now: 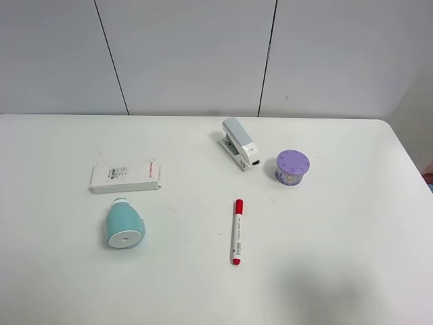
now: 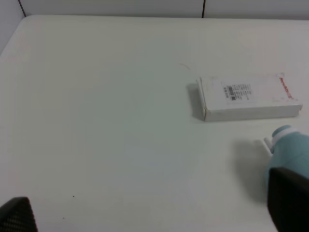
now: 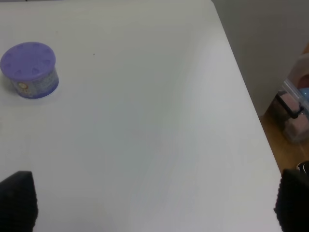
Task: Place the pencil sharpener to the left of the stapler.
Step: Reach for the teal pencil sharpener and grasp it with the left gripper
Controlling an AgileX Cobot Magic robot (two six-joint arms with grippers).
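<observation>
The teal pencil sharpener (image 1: 125,225) lies on the table's front left, its flat white end toward the front edge; the left wrist view catches it too (image 2: 290,148). The white and grey stapler (image 1: 241,143) sits apart from it, farther back near the middle. Neither gripper shows in the exterior high view. In the left wrist view my left gripper (image 2: 153,213) is open over bare table, with one dark fingertip (image 2: 289,200) just in front of the sharpener. My right gripper (image 3: 154,203) is open too, holding nothing.
A flat white box (image 1: 126,177) lies just behind the sharpener and shows in the left wrist view (image 2: 248,96). A purple round tin (image 1: 292,166) stands right of the stapler, also (image 3: 30,70). A red marker (image 1: 237,231) lies front centre. The table's right edge (image 3: 251,106) drops to the floor.
</observation>
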